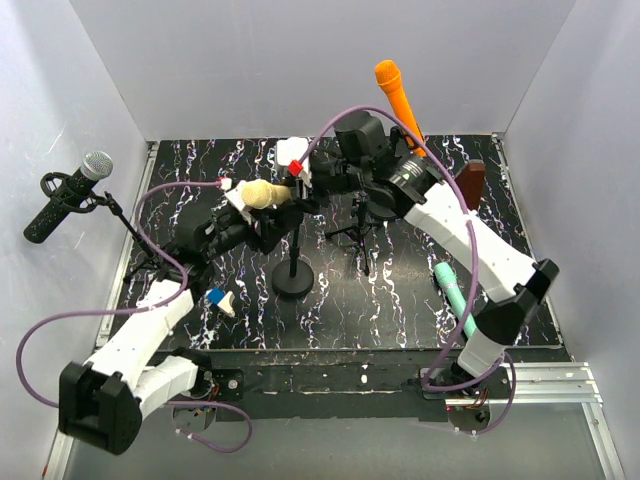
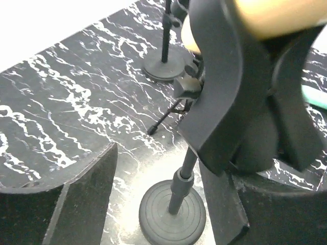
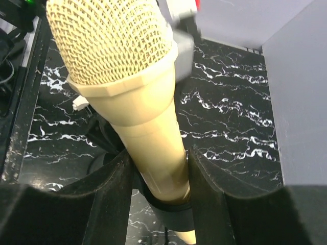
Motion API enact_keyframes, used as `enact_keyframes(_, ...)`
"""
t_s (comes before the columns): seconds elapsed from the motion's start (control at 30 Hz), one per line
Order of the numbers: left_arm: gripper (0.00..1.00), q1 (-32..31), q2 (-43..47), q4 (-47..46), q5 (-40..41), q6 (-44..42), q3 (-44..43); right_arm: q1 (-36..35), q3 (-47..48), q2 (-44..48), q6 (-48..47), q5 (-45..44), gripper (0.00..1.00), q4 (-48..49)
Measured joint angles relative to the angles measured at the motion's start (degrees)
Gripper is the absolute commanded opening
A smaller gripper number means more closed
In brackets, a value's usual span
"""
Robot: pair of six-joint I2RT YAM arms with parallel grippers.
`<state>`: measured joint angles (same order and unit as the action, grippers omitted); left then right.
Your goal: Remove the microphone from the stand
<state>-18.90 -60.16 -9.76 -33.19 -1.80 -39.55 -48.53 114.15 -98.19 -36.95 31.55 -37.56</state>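
A cream microphone (image 1: 262, 194) with a mesh head sits in the black clip (image 2: 245, 102) of a round-based stand (image 1: 293, 280) at the table's middle. In the right wrist view my right gripper (image 3: 161, 189) has both fingers (image 3: 110, 204) pressed against the microphone (image 3: 127, 76) body, just above the clip. My left gripper (image 2: 153, 204) is open, one finger on each side of the stand's pole (image 2: 181, 184) below the clip and touching neither. The stand's base (image 2: 171, 217) rests on the marbled table.
An orange microphone (image 1: 397, 98) stands on a round-based stand (image 1: 355, 235) behind the right arm. A black microphone with a silver head (image 1: 70, 195) hangs on a stand at the left wall. A teal microphone (image 1: 455, 295) lies at the right; a blue-white piece (image 1: 220, 300) lies front left.
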Motion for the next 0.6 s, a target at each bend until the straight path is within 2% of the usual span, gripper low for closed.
enact_keyframes(0.13,0.72,0.0,6.3,8.4,3.1,-0.7,-3.6,-0.2,-7.9,5.7,6.2,-3.4,0.01,5.9)
enact_keyframes(0.23,0.75,-0.9,8.5,12.9,3.2,-2.1,-7.4,0.5,-10.0,6.8,10.4,-6.1,0.01,8.8)
enact_keyframes(0.33,0.75,-1.5,10.0,13.7,4.6,-3.5,-8.7,1.5,-10.9,6.8,13.7,-6.8,0.01,11.1)
enact_keyframes(0.43,0.75,-2.8,10.2,13.6,2.3,-4.2,-8.9,2.3,-11.0,6.5,16.3,-8.7,0.01,12.5)
enact_keyframes(0.6,0.75,-4.1,6.3,10.9,-0.9,-4.0,-9.0,3.2,-11.0,5.6,19.3,-10.7,0.01,14.7)
